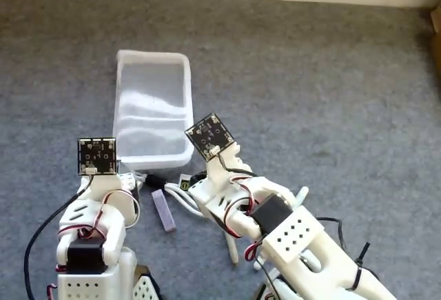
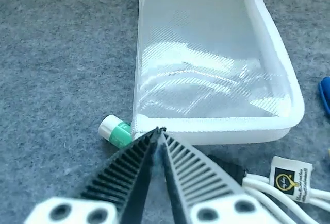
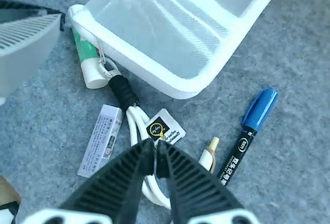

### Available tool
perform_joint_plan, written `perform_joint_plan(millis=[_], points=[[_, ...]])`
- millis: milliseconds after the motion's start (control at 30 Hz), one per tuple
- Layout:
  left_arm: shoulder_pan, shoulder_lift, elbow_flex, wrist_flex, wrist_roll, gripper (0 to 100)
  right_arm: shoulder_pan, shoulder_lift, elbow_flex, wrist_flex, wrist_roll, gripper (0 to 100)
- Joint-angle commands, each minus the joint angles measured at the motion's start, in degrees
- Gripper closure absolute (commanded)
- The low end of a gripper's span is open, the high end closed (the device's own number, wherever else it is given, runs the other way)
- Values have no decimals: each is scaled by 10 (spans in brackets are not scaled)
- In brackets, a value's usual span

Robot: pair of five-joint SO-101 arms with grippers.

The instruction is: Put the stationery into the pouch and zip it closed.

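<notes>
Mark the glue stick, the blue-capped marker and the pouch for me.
glue stick point(image 3: 86, 51), right wrist view, green body.
blue-capped marker point(image 3: 241, 144), right wrist view, black barrel.
pouch point(image 3: 144, 65), right wrist view, white near rim.

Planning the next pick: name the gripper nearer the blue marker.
Right. Right gripper hangs over the cord beside the blue marker; left gripper sits by the glue stick.

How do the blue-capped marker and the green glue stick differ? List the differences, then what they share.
The marker is long and slim, black with a blue cap; the glue stick is stubbier, green and white. The marker lies apart from the pouch; the glue stick lies right against its corner. Both lie flat on the grey carpet, outside the pouch.
</notes>
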Motion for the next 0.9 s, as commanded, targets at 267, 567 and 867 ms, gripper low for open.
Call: perform_joint_plan(millis=[267, 567, 867], points=[[-177, -7, -53, -7, 7, 882, -93, 7, -7, 1, 6, 850], [-179, -7, -40, -7, 33, 779, -95, 237, -86, -28, 7, 850], [-179, -7, -39, -7, 33, 779, -95, 370, -160, -40, 4, 848]])
